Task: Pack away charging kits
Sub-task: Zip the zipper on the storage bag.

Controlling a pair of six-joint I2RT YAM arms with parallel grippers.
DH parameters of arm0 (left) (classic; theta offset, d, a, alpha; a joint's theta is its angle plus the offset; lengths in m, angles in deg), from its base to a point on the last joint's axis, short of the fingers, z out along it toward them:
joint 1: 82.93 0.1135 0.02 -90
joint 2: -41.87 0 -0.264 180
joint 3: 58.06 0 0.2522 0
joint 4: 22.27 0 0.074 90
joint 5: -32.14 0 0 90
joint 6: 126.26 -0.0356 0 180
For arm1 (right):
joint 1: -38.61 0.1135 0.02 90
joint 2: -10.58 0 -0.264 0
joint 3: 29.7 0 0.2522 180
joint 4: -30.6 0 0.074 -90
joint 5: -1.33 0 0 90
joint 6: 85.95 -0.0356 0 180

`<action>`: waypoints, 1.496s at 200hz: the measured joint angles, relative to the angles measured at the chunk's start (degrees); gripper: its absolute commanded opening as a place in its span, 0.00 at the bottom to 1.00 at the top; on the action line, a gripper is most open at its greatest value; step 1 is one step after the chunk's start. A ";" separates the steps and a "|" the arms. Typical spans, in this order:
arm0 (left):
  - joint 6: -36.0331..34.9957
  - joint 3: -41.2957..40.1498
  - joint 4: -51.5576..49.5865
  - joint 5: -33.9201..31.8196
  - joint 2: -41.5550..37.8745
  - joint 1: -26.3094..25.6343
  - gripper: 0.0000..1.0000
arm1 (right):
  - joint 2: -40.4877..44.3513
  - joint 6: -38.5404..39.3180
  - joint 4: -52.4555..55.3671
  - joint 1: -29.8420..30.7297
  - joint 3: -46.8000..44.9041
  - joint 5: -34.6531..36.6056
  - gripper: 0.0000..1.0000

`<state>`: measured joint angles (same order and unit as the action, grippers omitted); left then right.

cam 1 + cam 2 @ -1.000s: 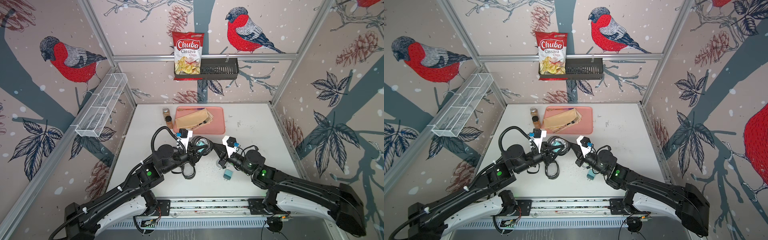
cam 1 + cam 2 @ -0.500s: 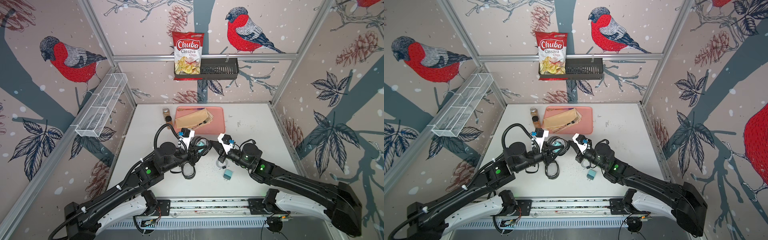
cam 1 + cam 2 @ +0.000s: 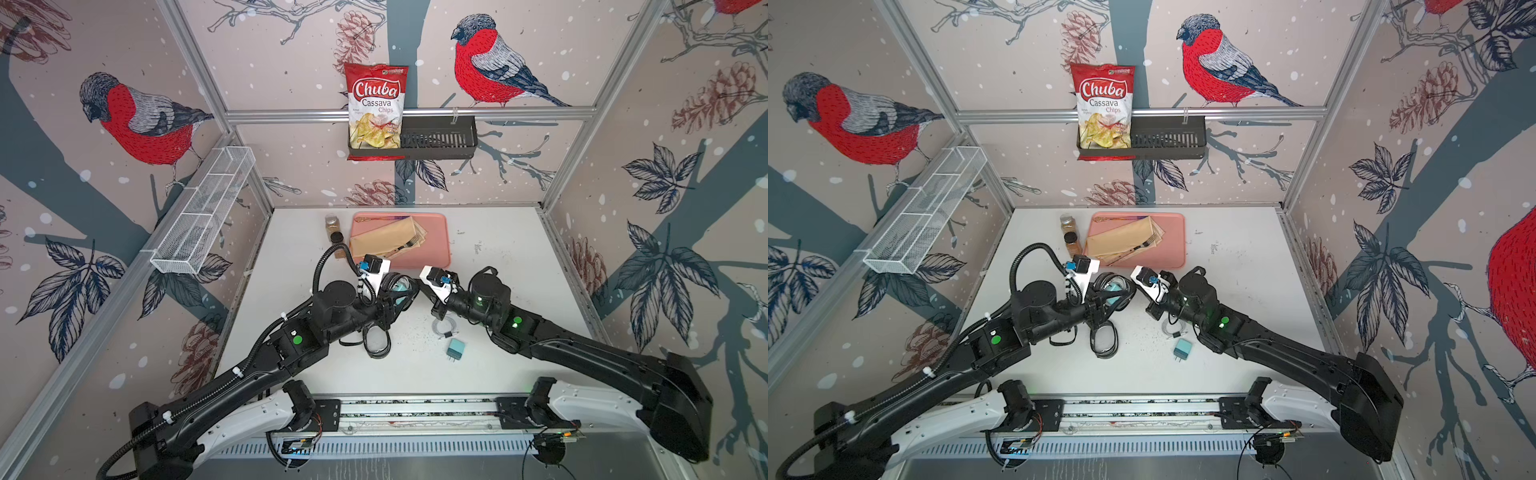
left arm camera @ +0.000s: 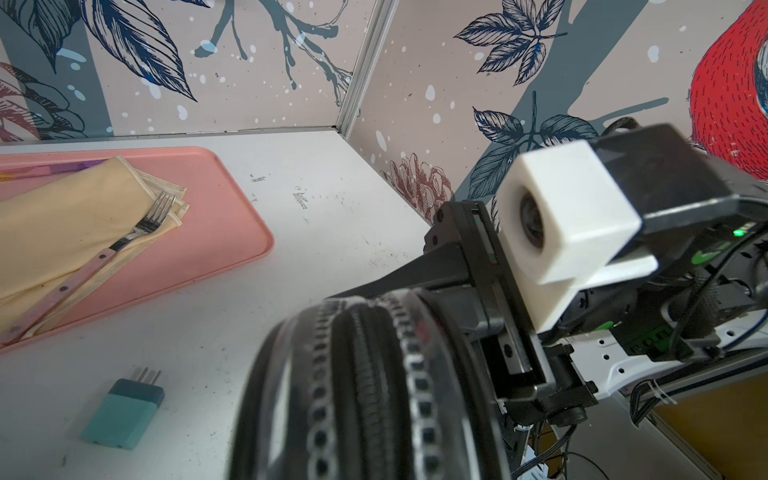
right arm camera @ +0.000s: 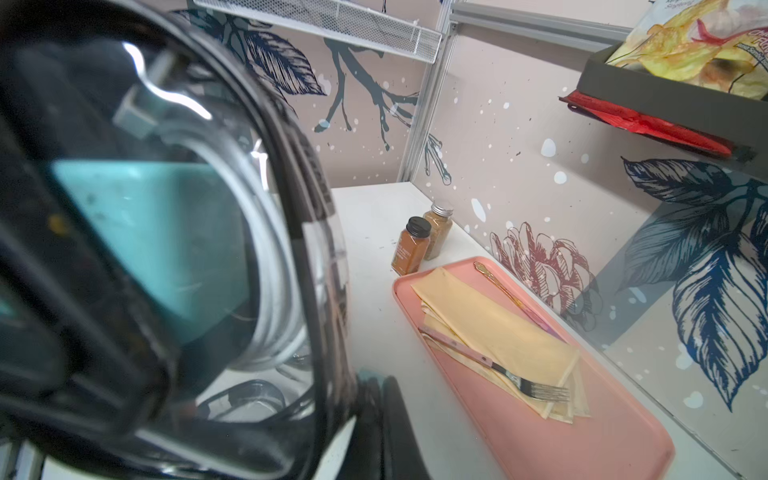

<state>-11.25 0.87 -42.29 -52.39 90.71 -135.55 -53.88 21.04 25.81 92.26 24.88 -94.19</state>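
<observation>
Just off the pink tray's near edge, on the side toward my base, my left pincer is clamped on a black oval case, holding it clear of the white table; the case is tipped up on its edge, its clear lid turned toward my right arm; through that lid, in the right wrist view, the packed adapter shows teal, with the packed cable coiled white beside it. My right pincer is pressed together, its tip at the case's zipped rim on the side away from my left arm; whether it pinches the zip or only touches it I cannot tell. Farther from the tray, toward my base, a second case lies flat on the table, partly under my left wrist; beside it, under my right wrist, a loose cable sits in a small white coil; just beyond that, farther again from the tray, a loose adapter lies on its side, prongs pointing toward my base. On the tray rest a folded yellow napkin and a fork; two brown spice jars stand just beside the tray's left edge.
</observation>
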 measured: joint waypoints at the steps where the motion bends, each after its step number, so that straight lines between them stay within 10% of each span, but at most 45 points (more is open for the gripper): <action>1: 0.00 0.02 0.00 -0.04 0.07 0.00 0.00 | -0.02 0.09 0.04 -0.04 0.02 0.00 0.00; 299: -0.46 3.28 -3.54 0.83 3.76 0.07 0.00 | -0.63 27.17 1.55 -3.93 2.34 -7.30 0.00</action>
<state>-11.71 4.14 -45.83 -51.56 94.47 -135.48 -54.52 48.21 27.36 88.32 27.21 -101.49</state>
